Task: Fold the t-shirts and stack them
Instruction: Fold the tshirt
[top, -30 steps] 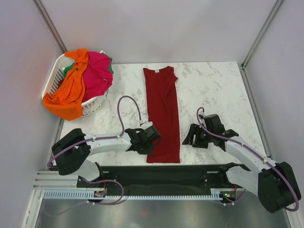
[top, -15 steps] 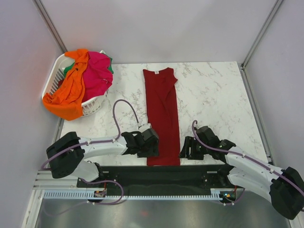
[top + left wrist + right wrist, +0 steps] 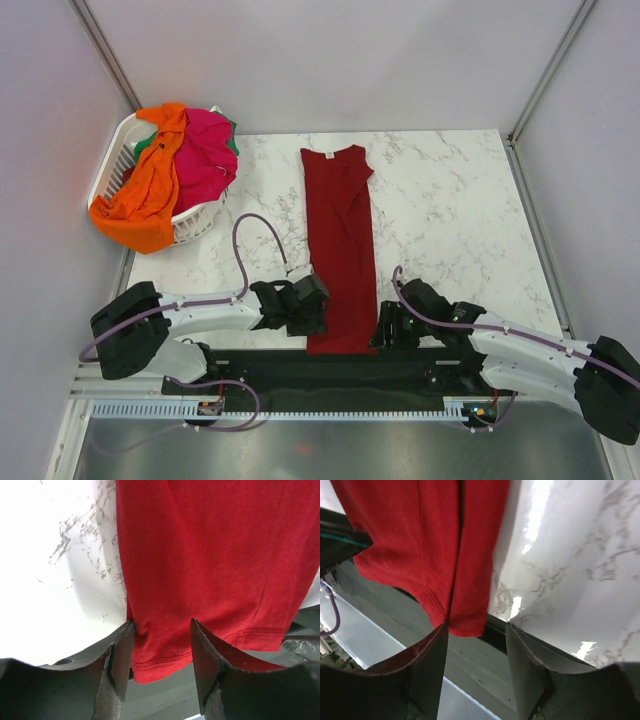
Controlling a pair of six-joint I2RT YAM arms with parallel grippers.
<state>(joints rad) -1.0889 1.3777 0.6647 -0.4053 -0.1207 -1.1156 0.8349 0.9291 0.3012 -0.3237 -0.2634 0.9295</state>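
Observation:
The dark red t-shirt (image 3: pixel 340 240) lies folded lengthwise into a narrow strip on the marble table, neck label at the far end, hem hanging over the near edge. My left gripper (image 3: pixel 312 312) is open, its fingers straddling the hem's left corner (image 3: pixel 155 665). My right gripper (image 3: pixel 381 328) is open, its fingers straddling the hem's right corner (image 3: pixel 467 620). Orange (image 3: pixel 140 200), hot pink (image 3: pixel 200 150) and green (image 3: pixel 232 146) t-shirts are heaped in the basket.
The white slatted laundry basket (image 3: pixel 195 228) stands at the table's far left corner. The black base rail (image 3: pixel 330 370) runs just below the table's near edge, under the hem. Walls close in on both sides.
The right gripper has moved toward the near table edge along the red shirt's side, down to the hem corner. The shirt has slid slightly toward the near edge.

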